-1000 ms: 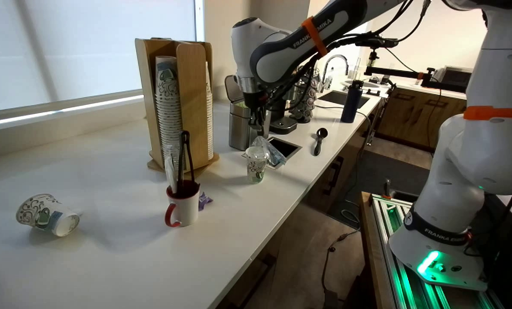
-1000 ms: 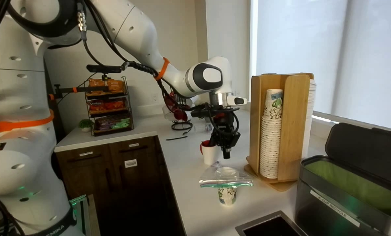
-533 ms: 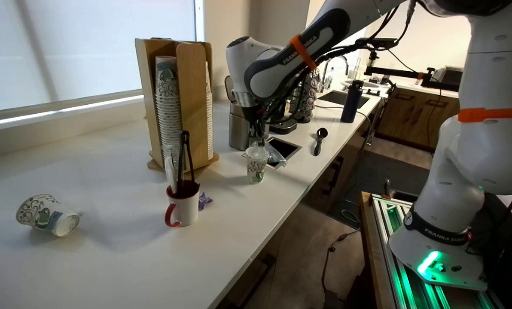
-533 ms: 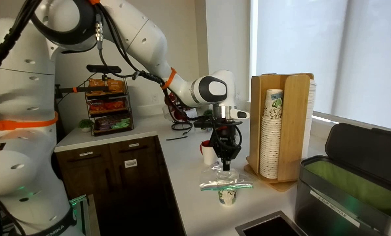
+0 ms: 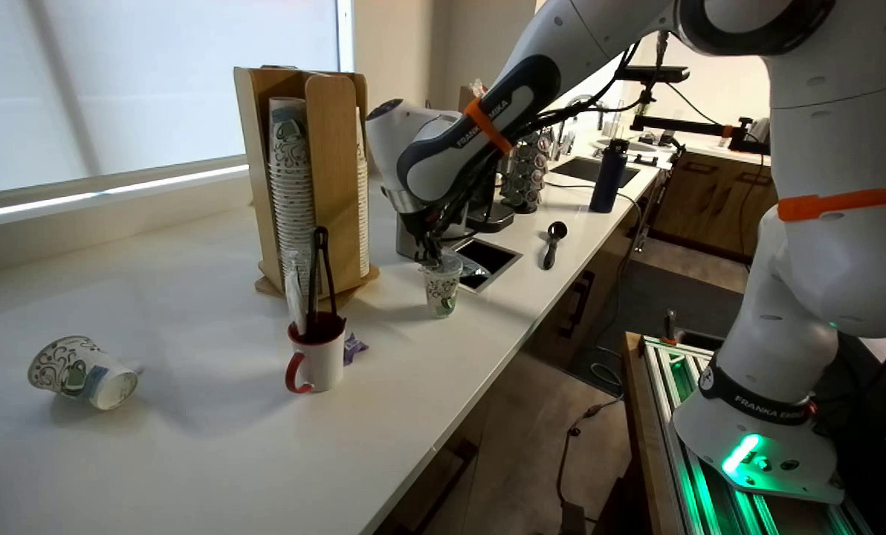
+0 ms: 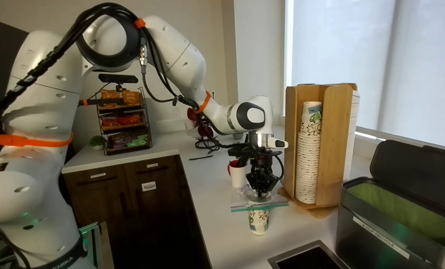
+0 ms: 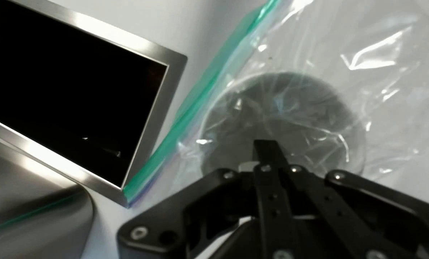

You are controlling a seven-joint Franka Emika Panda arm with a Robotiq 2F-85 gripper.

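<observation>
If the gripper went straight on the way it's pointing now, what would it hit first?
Probably the clear plastic bag lying over the upright paper cup; the closed gripper may already be touching it, since depth is unclear.

White counter (image 5: 212, 461) beside window (image 5: 183, 82) (bright).

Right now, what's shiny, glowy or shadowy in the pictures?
In the wrist view, white glare streaks the plastic bag and the metal frame shines; in an exterior view, a green light glows and the tipped cup casts a soft shadow; in both exterior views, the window looks bright.
</observation>
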